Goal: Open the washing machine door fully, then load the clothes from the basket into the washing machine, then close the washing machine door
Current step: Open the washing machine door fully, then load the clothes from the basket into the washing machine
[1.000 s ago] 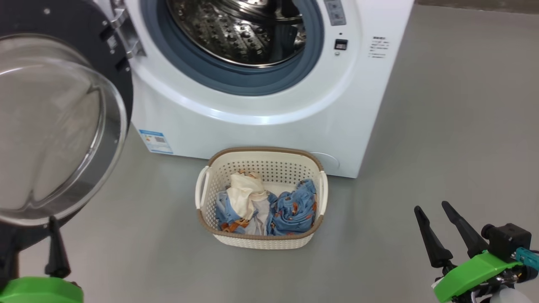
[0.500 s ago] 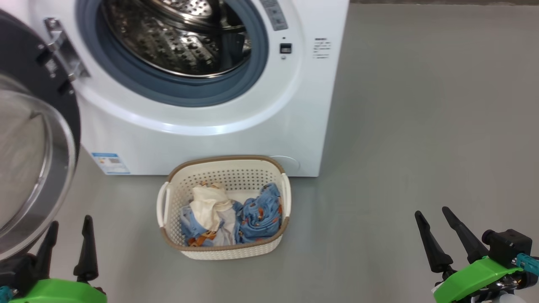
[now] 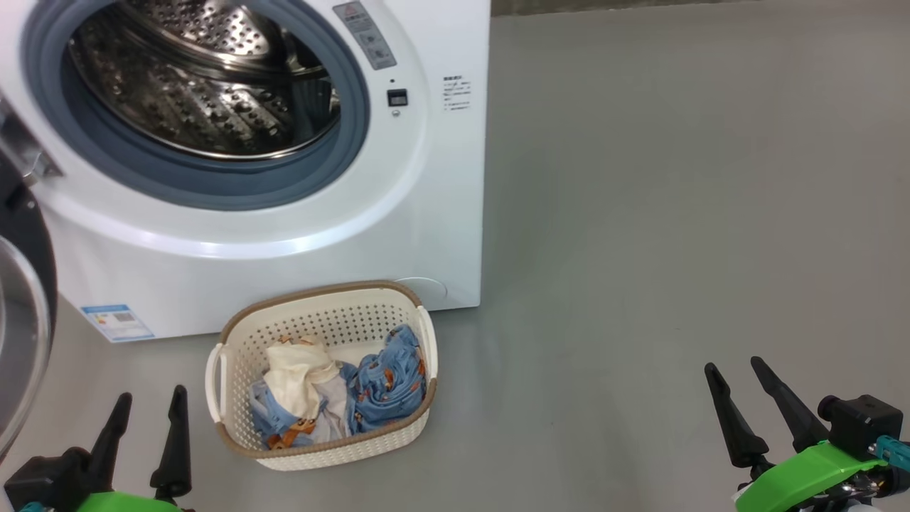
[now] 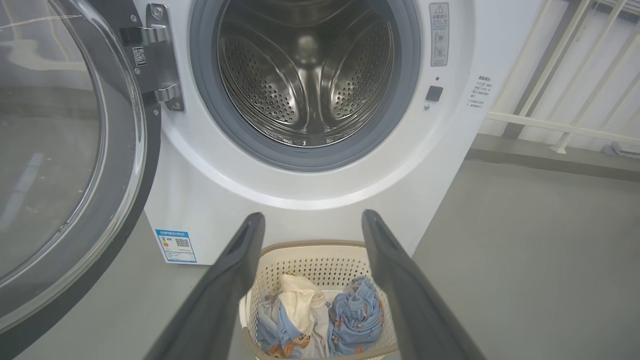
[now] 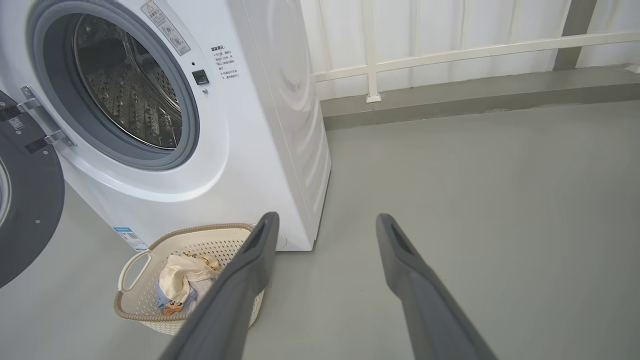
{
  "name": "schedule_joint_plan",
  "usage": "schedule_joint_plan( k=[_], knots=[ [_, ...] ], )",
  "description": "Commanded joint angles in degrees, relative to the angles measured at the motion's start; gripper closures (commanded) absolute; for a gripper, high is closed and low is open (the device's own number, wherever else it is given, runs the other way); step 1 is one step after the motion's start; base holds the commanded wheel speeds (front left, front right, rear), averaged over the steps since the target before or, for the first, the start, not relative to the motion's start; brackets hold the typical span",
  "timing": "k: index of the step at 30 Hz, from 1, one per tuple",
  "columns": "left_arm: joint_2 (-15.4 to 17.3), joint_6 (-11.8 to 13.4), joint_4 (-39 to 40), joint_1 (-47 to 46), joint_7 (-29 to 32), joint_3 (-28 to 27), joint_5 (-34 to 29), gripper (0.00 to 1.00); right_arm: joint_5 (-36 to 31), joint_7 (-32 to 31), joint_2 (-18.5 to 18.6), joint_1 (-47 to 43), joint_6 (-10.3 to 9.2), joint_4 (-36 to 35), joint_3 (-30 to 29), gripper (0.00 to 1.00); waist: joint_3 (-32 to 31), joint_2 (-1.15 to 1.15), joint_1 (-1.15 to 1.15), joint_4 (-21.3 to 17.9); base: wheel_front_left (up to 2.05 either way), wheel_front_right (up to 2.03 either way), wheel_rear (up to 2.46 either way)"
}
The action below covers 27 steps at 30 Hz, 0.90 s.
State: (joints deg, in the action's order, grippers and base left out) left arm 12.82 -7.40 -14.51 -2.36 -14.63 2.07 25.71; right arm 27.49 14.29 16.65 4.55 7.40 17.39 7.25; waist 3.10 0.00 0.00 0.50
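Washing machine door partly beyond head view's left edge

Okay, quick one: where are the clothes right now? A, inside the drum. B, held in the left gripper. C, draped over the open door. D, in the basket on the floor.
D: the clothes lie in the basket on the floor in front of the washing machine, the drum holds nothing, and the left gripper and right gripper are open and hold nothing.
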Motion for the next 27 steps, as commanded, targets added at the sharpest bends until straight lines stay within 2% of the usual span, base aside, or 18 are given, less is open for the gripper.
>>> schedule_joint_plan(
  k=[1,21,27],
  knots=[
    [1.80,-0.09,1.71,-0.90,-0.37,-2.10,0.27,0.00,0.68,0.71,0.74,-0.23,0.09,-1.56,0.90,0.00,-0.28,0.00,0.00,-1.08,0.00,0.00,0.00],
    [2.12,-0.09,1.37,-1.76,-0.37,-2.07,2.61,0.00,0.19,0.71,0.18,0.47,0.09,-1.94,0.10,0.00,0.93,0.00,0.00,-0.62,0.00,0.00,0.00],
    [2.77,-0.09,1.35,-2.26,-0.37,-1.33,3.52,0.00,0.10,0.71,0.14,0.81,0.09,-2.06,0.20,0.00,1.43,0.00,0.00,-0.51,0.17,-0.59,0.42]
  ],
)
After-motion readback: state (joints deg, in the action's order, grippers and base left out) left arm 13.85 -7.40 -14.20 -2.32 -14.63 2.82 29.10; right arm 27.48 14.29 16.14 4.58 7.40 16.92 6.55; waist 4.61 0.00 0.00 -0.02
